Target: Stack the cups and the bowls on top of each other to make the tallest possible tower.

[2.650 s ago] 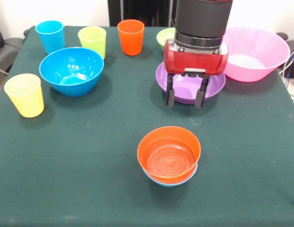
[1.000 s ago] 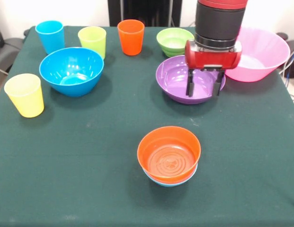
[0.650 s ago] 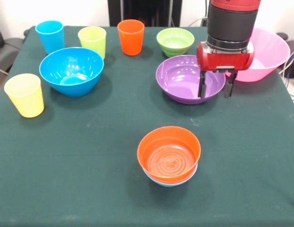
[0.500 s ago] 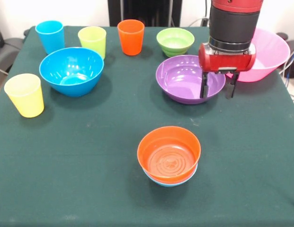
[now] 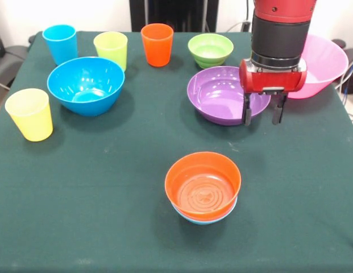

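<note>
The tower [image 5: 203, 190] is an orange bowl nested in a light-blue bowl, near the table's front centre. My gripper [image 5: 261, 116] hangs open and empty at the right rim of the purple bowl [image 5: 221, 95], one finger over the rim and the other just outside it. Behind the arm sits the large pink bowl [image 5: 321, 60]. A small green bowl [image 5: 210, 49] stands behind the purple one. The deep blue bowl [image 5: 85, 85] is at the left. Blue [image 5: 60, 43], lime green [image 5: 111, 49] and orange [image 5: 157, 44] cups line the far edge, and a yellow cup [image 5: 29, 114] stands at the left.
The dark green tablecloth [image 5: 108, 193] covers the whole table. A dark chair part [image 5: 5, 65] shows past the left edge.
My gripper has moved from over the purple bowl's middle to its right rim and has dropped slightly lower. The bowls and cups have stayed in place.
</note>
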